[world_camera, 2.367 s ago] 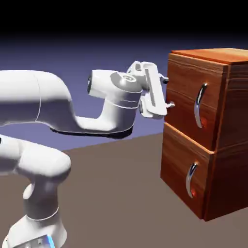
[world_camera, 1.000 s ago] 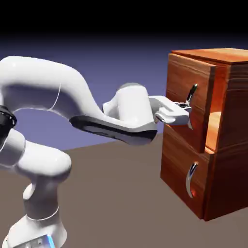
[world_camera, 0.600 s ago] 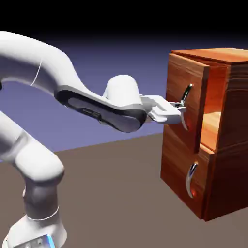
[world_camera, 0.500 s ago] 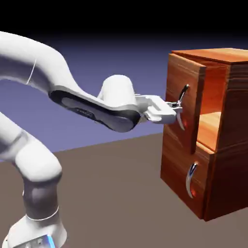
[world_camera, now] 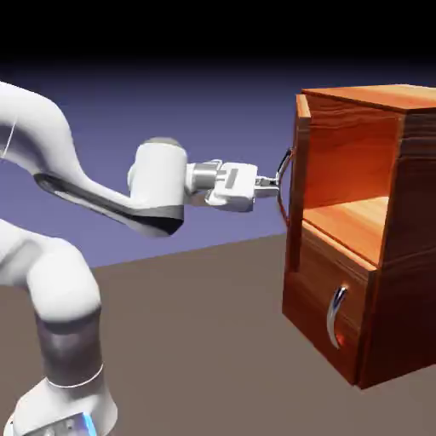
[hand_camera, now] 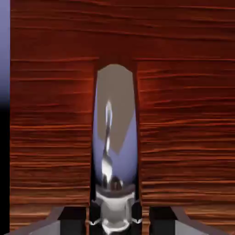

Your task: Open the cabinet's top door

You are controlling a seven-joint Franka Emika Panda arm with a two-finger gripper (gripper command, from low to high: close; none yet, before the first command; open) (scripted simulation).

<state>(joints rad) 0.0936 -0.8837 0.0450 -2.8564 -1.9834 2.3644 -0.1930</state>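
Two gripper fingertips (hand_camera: 73, 220) are clamped on the top door's curved silver handle (world_camera: 283, 187), and yep, that top door (world_camera: 298, 183) hangs wide open at the cabinet's (world_camera: 413, 187) nine o'clock side.

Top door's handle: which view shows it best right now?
The hand view: the handle fills the middle, face-on, running down between the fingertips. The exterior view shows only its thin side profile, bowed out from the door, gripper on it.
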